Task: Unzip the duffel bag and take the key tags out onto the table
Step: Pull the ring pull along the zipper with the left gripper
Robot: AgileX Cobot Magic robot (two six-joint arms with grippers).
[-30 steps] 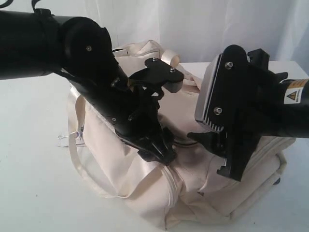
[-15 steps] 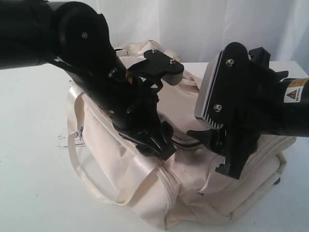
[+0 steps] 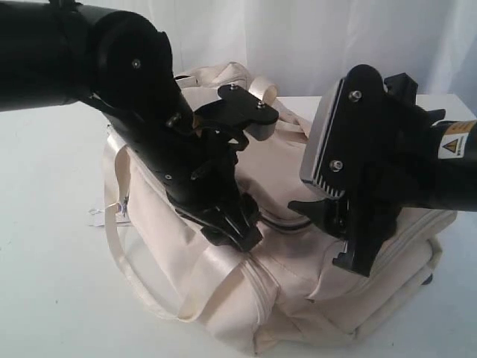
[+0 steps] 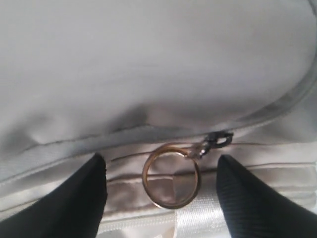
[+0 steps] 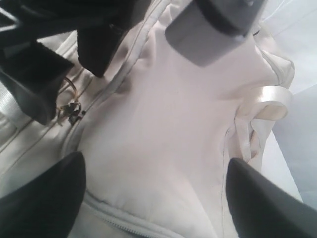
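Observation:
The cream duffel bag (image 3: 283, 171) lies on the white table (image 3: 45, 246) with its zip closed. My left gripper (image 3: 237, 237) is pressed low onto the bag's top, open. In the left wrist view, the brass ring (image 4: 145, 176) on the dark zipper pull (image 4: 218, 140) lies flat between the fingertips of the left gripper (image 4: 161, 163), and nothing is pinched. My right gripper (image 3: 324, 235) hovers open over the bag's top panel (image 5: 168, 114), with only fabric between the two fingertips of this gripper (image 5: 156, 163). The key tags are out of view.
A shiny strap handle (image 3: 123, 261) loops down the bag's near left side, and another strap (image 5: 270, 101) curls at the far end. A small paper tag on a string (image 3: 104, 212) lies on the table left of the bag. A white curtain hangs behind.
My left arm has shifted slightly to the left and stayed at the same height on the bag by the zipper ring. The right arm has stayed put.

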